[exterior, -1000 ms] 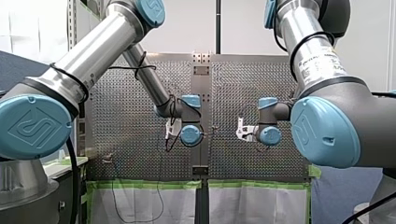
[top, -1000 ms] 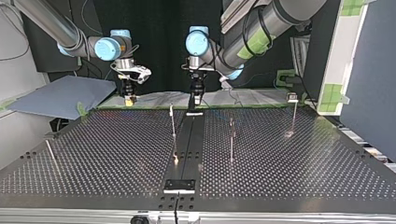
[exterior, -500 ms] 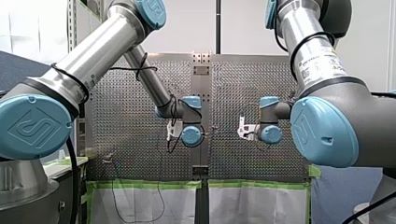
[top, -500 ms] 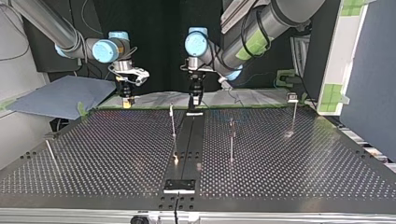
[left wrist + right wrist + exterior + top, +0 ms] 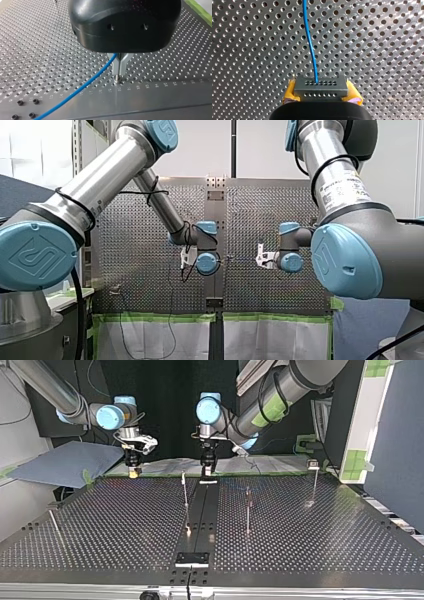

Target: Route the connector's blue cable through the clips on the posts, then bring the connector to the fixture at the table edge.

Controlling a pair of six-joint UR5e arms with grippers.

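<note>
Top view: right claw (image 5: 133, 473) hangs near table (image 5: 100, 525) edge.

My right gripper (image 5: 133, 472) and my left gripper (image 5: 206, 472) hang at the perforated table's (image 5: 100, 520) far edge, behind posts (image 5: 185, 491).

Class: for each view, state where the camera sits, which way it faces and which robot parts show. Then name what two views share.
Front view: behind the shoulders, facing over the table; left arm, right arm show.
Top view: across the table, facing the arms; left tool, right tool show.
Left wrist view: along the left tool, shut on the blue cable.
Right wrist view: along the right tool, holding the connector.
Shared: both wrist views show the blue cable.
</note>
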